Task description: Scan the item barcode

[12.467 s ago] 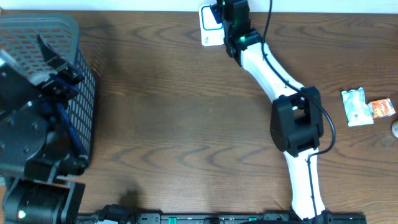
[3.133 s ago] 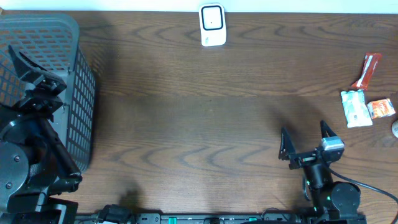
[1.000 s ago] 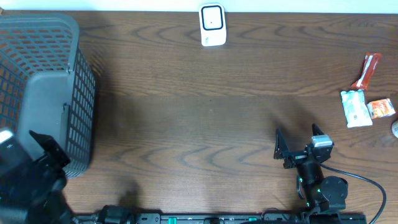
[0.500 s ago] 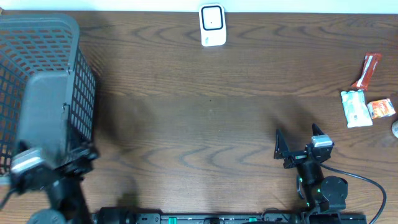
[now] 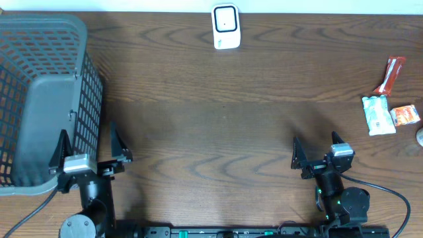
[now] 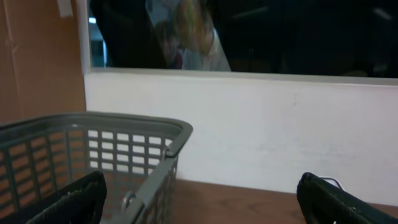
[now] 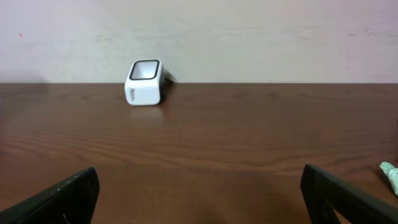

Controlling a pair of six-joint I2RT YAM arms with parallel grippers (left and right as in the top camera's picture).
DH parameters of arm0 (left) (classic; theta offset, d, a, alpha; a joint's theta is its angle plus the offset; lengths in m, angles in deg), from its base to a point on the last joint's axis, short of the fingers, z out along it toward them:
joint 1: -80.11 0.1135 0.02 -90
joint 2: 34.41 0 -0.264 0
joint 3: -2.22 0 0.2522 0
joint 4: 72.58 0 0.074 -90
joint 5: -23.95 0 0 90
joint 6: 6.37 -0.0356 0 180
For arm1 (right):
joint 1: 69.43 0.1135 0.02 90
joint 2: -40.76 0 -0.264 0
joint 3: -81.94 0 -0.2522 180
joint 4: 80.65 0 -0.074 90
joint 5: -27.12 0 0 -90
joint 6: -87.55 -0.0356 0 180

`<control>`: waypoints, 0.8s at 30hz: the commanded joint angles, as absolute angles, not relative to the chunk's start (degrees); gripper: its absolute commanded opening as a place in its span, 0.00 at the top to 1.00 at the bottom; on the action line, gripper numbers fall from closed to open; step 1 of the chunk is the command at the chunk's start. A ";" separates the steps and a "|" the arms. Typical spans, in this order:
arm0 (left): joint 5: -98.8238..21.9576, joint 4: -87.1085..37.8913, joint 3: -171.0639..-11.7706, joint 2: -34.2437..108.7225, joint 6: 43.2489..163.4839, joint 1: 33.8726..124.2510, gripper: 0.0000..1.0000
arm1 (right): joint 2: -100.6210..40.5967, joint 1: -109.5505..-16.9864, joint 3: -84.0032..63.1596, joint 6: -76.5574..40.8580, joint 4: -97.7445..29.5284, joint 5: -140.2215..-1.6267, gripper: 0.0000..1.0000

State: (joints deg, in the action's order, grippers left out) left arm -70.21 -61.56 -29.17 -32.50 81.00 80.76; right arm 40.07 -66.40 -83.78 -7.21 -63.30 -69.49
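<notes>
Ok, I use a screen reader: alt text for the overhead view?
Left gripper and right gripper, open and empty, at the near edge of the table. White scanner at the far edge, grey basket left, small packets right.

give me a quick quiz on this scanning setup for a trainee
1. True or false: the left gripper and right gripper each hold an item.
2. Where is the scanner? A in the basket; B at the far edge of the table; C in a gripper.
3. Which gripper is nearer the packets?
Key: 1 false, both are open and hold nothing; 2 B; 3 the right one.
</notes>
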 commanded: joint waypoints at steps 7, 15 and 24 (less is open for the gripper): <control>-71.63 -58.32 -15.51 -34.35 85.61 80.89 0.02 | 40.38 -66.01 -83.98 -6.66 -63.23 -69.19 0.01; -71.61 -58.74 -11.99 -34.31 85.61 80.89 0.02 | 40.38 -66.01 -83.98 -6.66 -63.23 -69.19 0.01; -70.87 -55.04 -11.75 -34.31 85.80 80.62 0.02 | 40.38 -66.01 -83.98 -6.66 -63.23 -69.21 0.01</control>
